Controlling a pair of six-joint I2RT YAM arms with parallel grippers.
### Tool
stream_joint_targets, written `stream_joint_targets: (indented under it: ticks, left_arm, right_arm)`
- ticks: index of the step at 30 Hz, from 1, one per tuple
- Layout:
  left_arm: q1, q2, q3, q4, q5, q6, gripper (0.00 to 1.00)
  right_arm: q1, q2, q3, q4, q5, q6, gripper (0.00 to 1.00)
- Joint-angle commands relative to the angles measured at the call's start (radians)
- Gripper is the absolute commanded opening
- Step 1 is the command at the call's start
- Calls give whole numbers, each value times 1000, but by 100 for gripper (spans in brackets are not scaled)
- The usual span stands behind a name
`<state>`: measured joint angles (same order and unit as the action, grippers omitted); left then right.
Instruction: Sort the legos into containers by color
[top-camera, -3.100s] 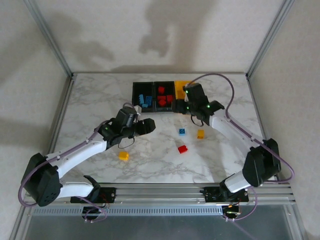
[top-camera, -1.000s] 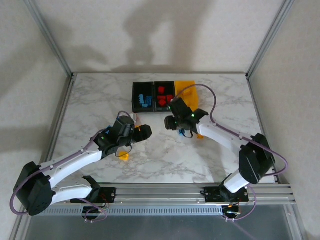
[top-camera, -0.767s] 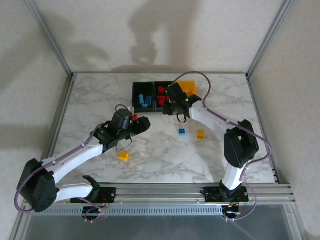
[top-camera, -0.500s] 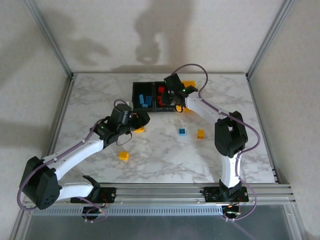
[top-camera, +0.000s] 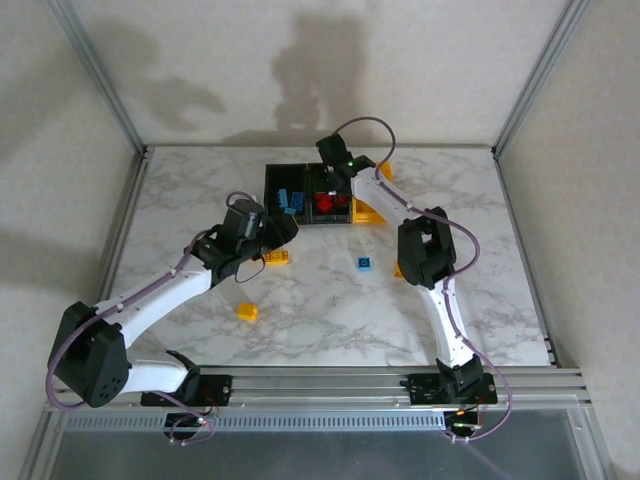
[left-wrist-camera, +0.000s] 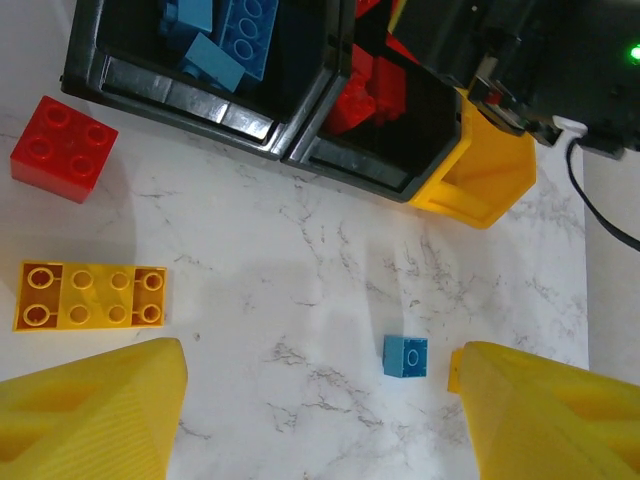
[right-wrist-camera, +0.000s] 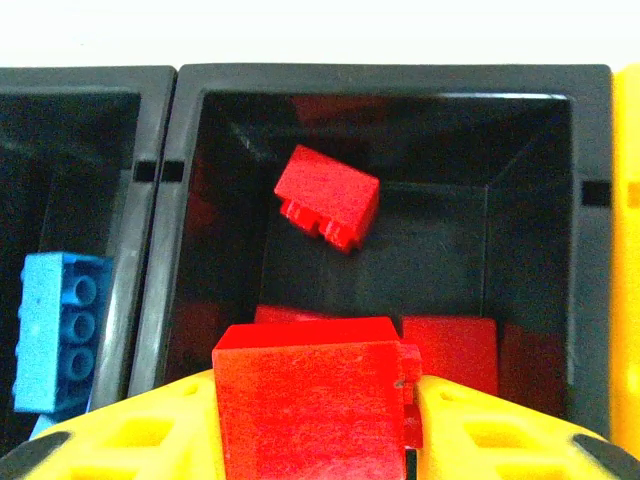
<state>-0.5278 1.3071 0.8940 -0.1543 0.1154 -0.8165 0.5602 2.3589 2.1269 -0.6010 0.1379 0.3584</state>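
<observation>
Right gripper (right-wrist-camera: 316, 400): fingers were clamped on a red brick (right-wrist-camera: 300, 370), held over the middle black bin (right-wrist-camera: 370, 90).
Middle black bin: sat mid-row at the table's (top-camera: 200, 200) far edge. It had red bricks inside, one tilted red brick (right-wrist-camera: 327, 205) toward the back wall and more lying flat under the held one.
Left black bin (right-wrist-camera: 90, 82): joined on the left end of the row, with blue bricks (left-wrist-camera: 225, 30) inside.
Yellow bin (left-wrist-camera: 480, 180): joined on the right end of the row. Could not tell its contents.
Left gripper (left-wrist-camera: 318, 400): fingers were spread wide with nothing between them, above the table on the near side of the bins.
Red 2x2 brick (left-wrist-camera: 63, 148): on the table just in front of the left black bin, not touching it.
Long yellow brick (left-wrist-camera: 92, 296): flat, studs up, just nearer than the red 2x2.
Small blue brick (left-wrist-camera: 405, 356): loose toward the table's middle, in front of the yellow bin and well apart from it.
Small yellow brick (top-camera: 247, 311): alone, toward the near edge, left of centre.
</observation>
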Motion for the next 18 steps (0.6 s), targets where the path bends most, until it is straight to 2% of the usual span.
stream_joint_targets:
  ticks: [1,14,18]
  left_arm:
    - [14,-9,8,3,-2,-7,72]
    - [26,-26,-33,15,6,-12,72]
    - [27,-34,-40,13,6,-16,72]
  right_arm:
    - [-15,44,76,-51,17,-9,45]
    - [-24,89,132,-48,-6,-4,57]
    - [-24,77,137,-46,-12,-4,58]
